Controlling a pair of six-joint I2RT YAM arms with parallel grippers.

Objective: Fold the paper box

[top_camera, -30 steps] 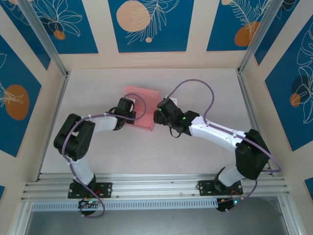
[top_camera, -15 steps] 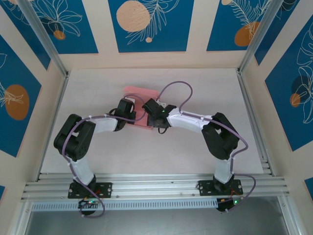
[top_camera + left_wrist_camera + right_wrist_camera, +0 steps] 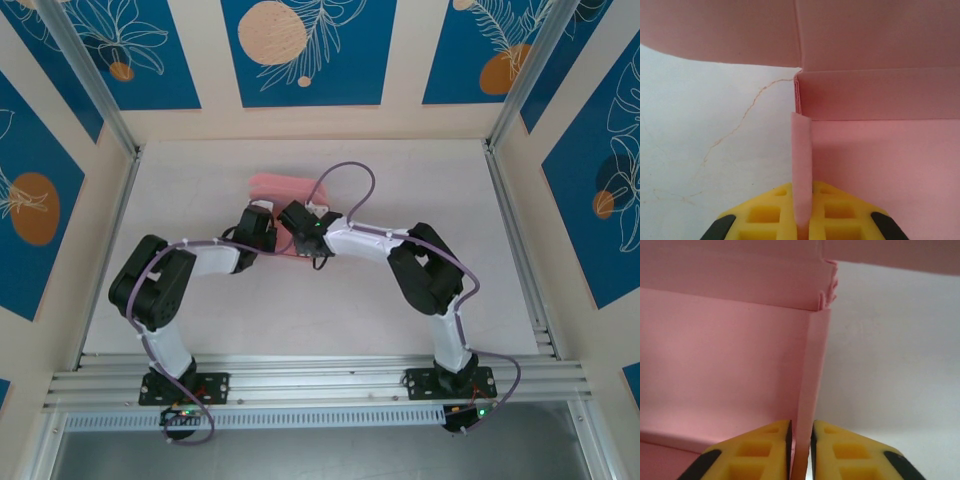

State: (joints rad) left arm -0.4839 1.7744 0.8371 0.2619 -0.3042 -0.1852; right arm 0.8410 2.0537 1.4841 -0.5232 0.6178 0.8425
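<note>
One paper box (image 3: 880,165) is lying on one white table (image 3: 705,125), and two grippers are working on it, each showing two yellow fingers with a moulded grid of square hollows. The box is thin, matte pale pink card, smooth, with sharp straight creases.

The left gripper (image 3: 802,222) is pinching a narrow upright strip of the card: the strip is rising straight out from between its two fingers (image 3: 765,215), which are pressed tight against it. To the right of those fingers the flat pink floor is spreading out; beyond their tips a low folded wall is running crosswise, with a larger panel leaning above it. To their left the table is bare and faintly speckled, crossed by one thin brownish hairline.

The right gripper (image 3: 801,455) is closing on another upright edge of card, its fingers (image 3: 765,445) sitting against both faces. Left of them the pink floor is spreading out; ahead, several layered card edges are showing ragged ends.
</note>
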